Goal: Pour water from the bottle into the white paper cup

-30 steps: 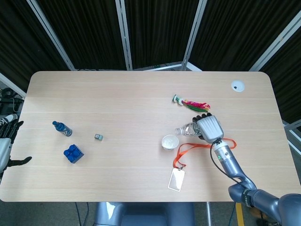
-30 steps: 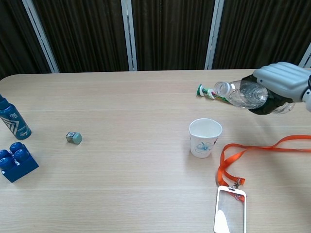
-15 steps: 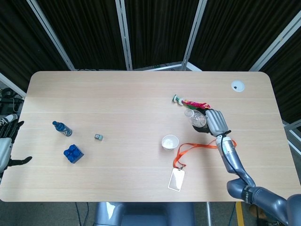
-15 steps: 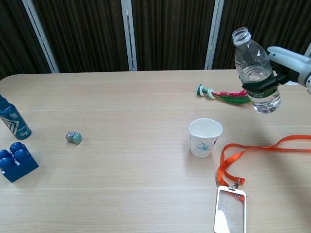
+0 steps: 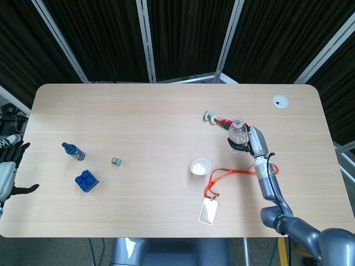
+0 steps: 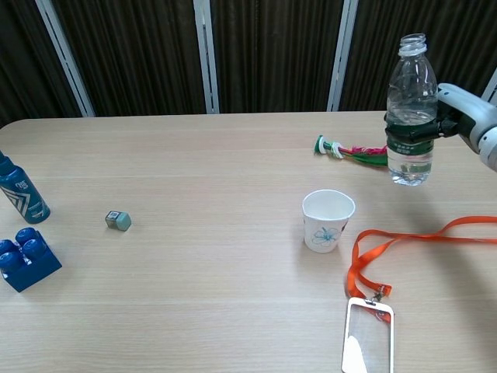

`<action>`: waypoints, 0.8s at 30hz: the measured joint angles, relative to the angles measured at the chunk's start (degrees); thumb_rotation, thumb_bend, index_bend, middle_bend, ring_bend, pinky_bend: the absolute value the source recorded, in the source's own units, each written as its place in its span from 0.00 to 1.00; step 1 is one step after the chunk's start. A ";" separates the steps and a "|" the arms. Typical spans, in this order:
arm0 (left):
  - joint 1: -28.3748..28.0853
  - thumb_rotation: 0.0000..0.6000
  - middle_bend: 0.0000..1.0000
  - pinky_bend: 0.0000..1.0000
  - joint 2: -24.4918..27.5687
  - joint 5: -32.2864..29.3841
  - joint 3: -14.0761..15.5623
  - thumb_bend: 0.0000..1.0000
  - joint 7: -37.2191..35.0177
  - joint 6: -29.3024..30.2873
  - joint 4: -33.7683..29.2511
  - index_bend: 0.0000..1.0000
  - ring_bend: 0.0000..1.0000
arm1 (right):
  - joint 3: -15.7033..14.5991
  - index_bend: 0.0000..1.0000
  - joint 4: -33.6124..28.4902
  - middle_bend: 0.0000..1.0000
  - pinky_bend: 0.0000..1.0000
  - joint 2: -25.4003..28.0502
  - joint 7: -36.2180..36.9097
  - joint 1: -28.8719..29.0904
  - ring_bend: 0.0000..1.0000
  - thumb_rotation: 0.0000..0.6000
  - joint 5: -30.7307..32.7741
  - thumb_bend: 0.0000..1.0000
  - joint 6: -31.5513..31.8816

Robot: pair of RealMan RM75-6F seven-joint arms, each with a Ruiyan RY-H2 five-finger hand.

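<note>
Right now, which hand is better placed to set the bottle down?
Right. The right hand already grips the bottle, upright and lifted off the table, behind and right of the white paper cup. The left hand sits off the far left table edge, holding nothing.

The table [image 6: 194, 264] is pale wood grain, backed by black curtains [image 6: 272, 54] with silver-grey posts. The cup [image 6: 328, 221] is white with a small blue flower print. The bottle [image 6: 408, 110] is clear with a dark green band. The right hand [image 6: 466, 116] is light grey. An orange lanyard [image 6: 404, 241] leads to a clear badge [image 6: 367, 336]. The shuttlecock [image 6: 351, 150] shows pink, green and white. Far left stand a dark blue bottle [image 6: 19, 192] with white stripes and a blue brick [image 6: 25, 258]; the small cube [image 6: 118, 221] is grey-green.
</note>
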 measured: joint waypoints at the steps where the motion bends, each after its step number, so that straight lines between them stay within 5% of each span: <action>1: -0.06 1.00 0.00 0.00 -0.06 -0.20 -0.01 0.04 0.12 -0.11 0.04 0.00 0.00 | -0.01 0.47 1.35 0.60 0.48 -0.87 0.46 0.15 0.56 1.00 -0.14 0.74 0.19; 14: -0.59 1.00 0.00 0.00 -0.76 -1.49 -0.04 0.04 1.89 -0.50 0.26 0.00 0.00 | -0.91 0.47 14.03 0.60 0.48 -8.36 6.06 2.17 0.55 1.00 -1.43 0.73 -0.71; 24: -0.94 1.00 0.00 0.00 -1.11 -2.20 0.06 0.04 2.56 -0.96 0.32 0.00 0.00 | -2.21 0.43 17.13 0.53 0.48 -9.50 9.54 2.06 0.49 1.00 -2.48 0.43 -1.72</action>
